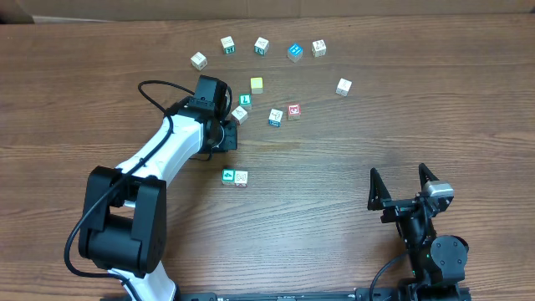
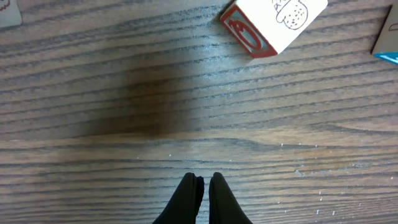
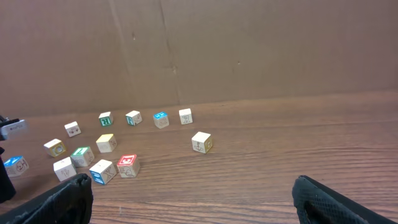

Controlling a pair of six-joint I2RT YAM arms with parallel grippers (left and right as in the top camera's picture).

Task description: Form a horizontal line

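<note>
Several small letter blocks lie scattered on the wooden table (image 1: 401,117). Two of them, a teal one (image 1: 227,176) and a white one (image 1: 242,177), sit side by side near the middle. My left gripper (image 1: 227,136) (image 2: 202,182) is shut and empty, its tips low over bare wood. A white block with a red side (image 1: 240,114) (image 2: 273,23) lies just beyond it, apart from the fingers. My right gripper (image 1: 404,189) (image 3: 193,205) is open and empty near the front right, far from the blocks.
An arc of blocks lies at the back, from a white one (image 1: 198,59) to another white one (image 1: 343,86). Yellow (image 1: 257,84), green (image 1: 245,100), blue (image 1: 275,117) and red (image 1: 293,110) blocks cluster near the left gripper. A cardboard wall (image 3: 249,50) stands behind.
</note>
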